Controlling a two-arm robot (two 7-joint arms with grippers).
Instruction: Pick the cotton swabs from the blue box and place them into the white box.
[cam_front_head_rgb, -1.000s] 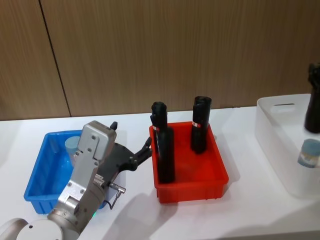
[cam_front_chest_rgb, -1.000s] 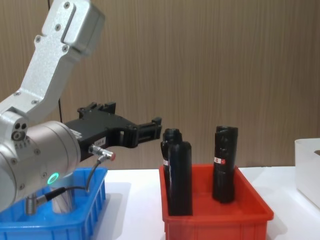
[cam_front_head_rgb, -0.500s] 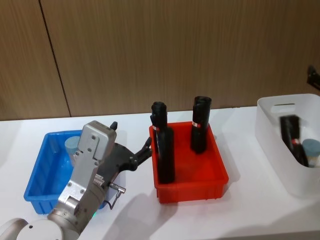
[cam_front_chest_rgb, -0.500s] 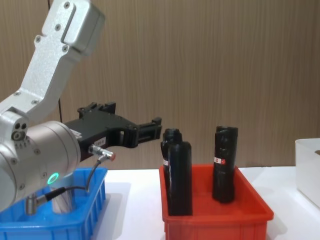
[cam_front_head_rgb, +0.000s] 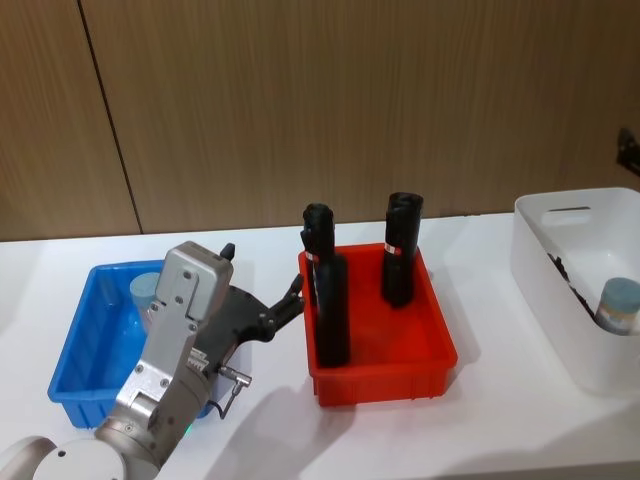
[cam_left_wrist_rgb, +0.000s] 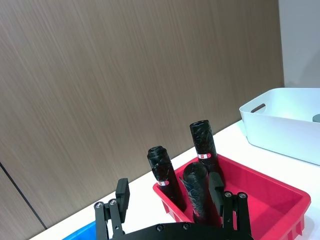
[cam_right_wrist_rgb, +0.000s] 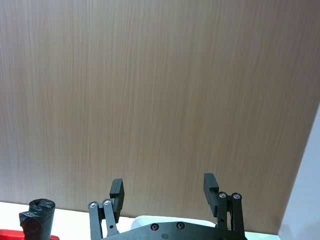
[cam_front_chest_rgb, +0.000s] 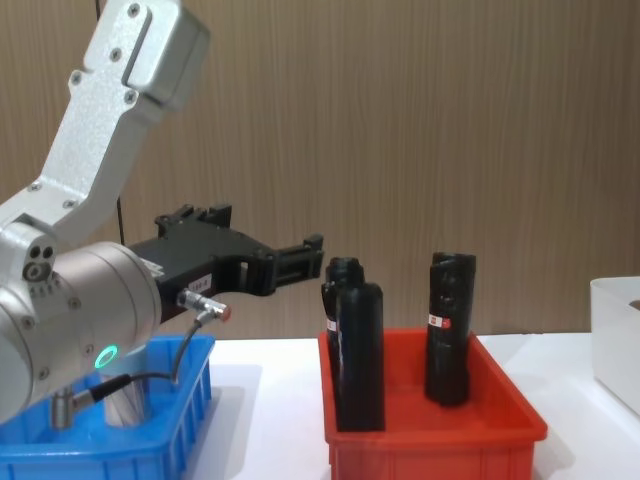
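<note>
Item 1: shallow bright blue plastic box with rolled rim (cam_front_head_rgb: 75, 345), at my left on the white table (cam_front_head_rgb: 480, 440). Holds one clear cylindrical cotton swab jar with a pale grey-blue lid (cam_front_head_rgb: 146, 290), upright at the far end, partly behind my left arm. I judge this the next pick.

Item 2: white translucent plastic box (cam_front_head_rgb: 545, 290), at my right. One swab jar of the same kind (cam_front_head_rgb: 618, 305) stands inside toward the near left wall; delivered, I judge.

Item 3: red plastic bin (cam_front_head_rgb: 440, 345), between the two boxes, holding tall black bottles (cam_front_head_rgb: 330, 300). Not task stock; an obstacle on the carry path, so transfers should go over it.

Item 4: left gripper (cam_left_wrist_rgb: 170, 192), empty, fingers spread wide, hanging level above the blue box's right edge and pointing toward the red bin. Placed, I judge, on standby near its stock.

Item 5: right gripper (cam_right_wrist_rgb: 164, 189), empty, fingers wide apart, facing the wood-panel wall (cam_right_wrist_rgb: 160, 90). A dark part of it shows at the head view's right edge, above the white box.
</note>
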